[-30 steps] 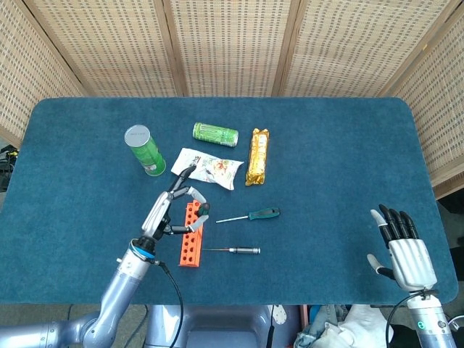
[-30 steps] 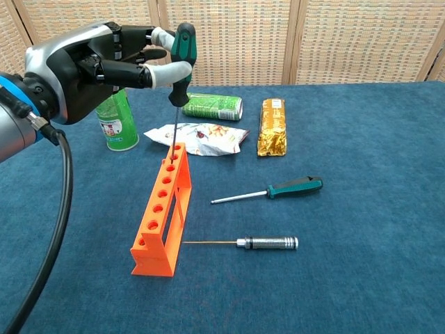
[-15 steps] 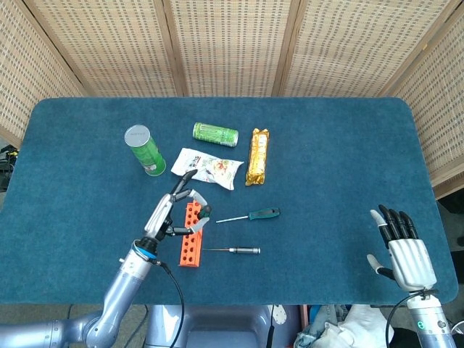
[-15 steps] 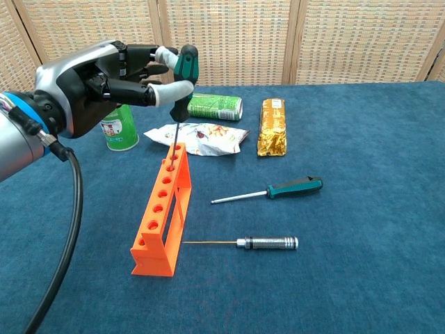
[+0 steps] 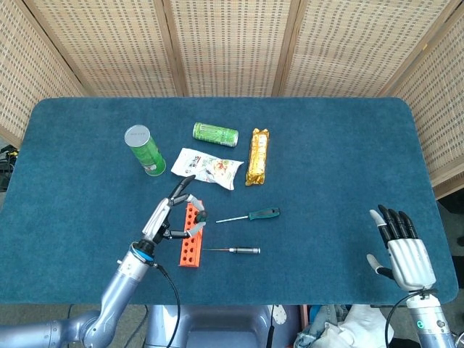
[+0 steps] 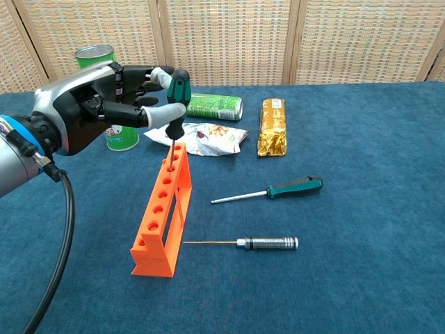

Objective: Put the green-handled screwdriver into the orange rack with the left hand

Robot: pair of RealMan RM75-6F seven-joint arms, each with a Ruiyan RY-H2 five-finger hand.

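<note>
Nearest us, the orange rack stands on the table with every hole we can see bare but one near its far end. Our left hand pinches the green-handled screwdriver upright there, lower than a second ago, its shaft now entering that hole, so seating looks under way. Farther off, our right hand rests spread, holding nothing, and the green can lies on its side.
</note>
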